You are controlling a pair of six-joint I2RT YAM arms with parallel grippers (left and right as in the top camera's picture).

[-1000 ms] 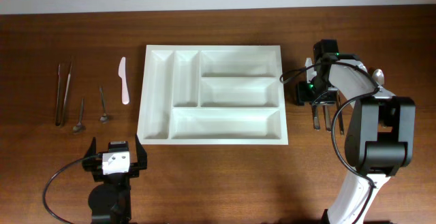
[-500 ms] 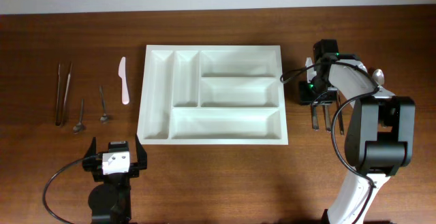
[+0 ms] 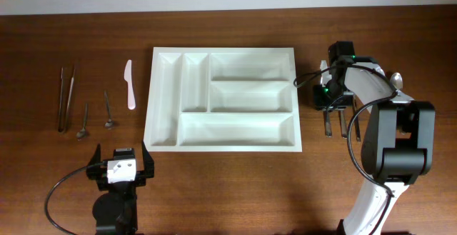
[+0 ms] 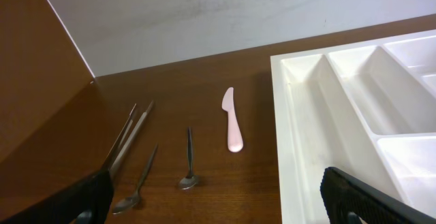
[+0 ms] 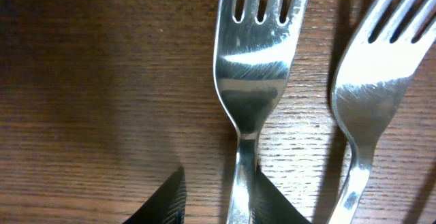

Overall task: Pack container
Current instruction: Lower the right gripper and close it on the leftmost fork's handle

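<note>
- Straddling the neck of a fork (image 5: pixel 253 81), the right gripper (image 5: pixel 223 198) stood narrow. One finger (image 5: pixel 276 203) touched the neck and the other left a sliver of wood beside it, so the grip did not look complete.
- It sat at the bottom of the wrist frame, below the tines. That thin part probably gave room for a finger on each side against the table (image 5: pixel 82 81).
- A second fork (image 5: pixel 368 101) lay just beside the first at the right of that frame, parallel and not touching. The narrow stance looked chosen to take one fork and leave the other.
- The container (image 3: pixel 223 98) lay flat in the middle of the overhead frame, to the left of this arm, with all five compartments empty. Packing seemed barely begun, and a long compartment looked the likely home for the fork.
- The left gripper (image 3: pixel 120 156) hung wide and empty at lower left, near the container's lower left corner, seemingly waiting.
- Above it, at the left of the frame, lay a white knife (image 3: pixel 130 85), two small spoons (image 3: pixel 108 111) and tongs (image 3: pixel 66 98). All were apart from the container and grouped by kind, likely that arm's share.
</note>
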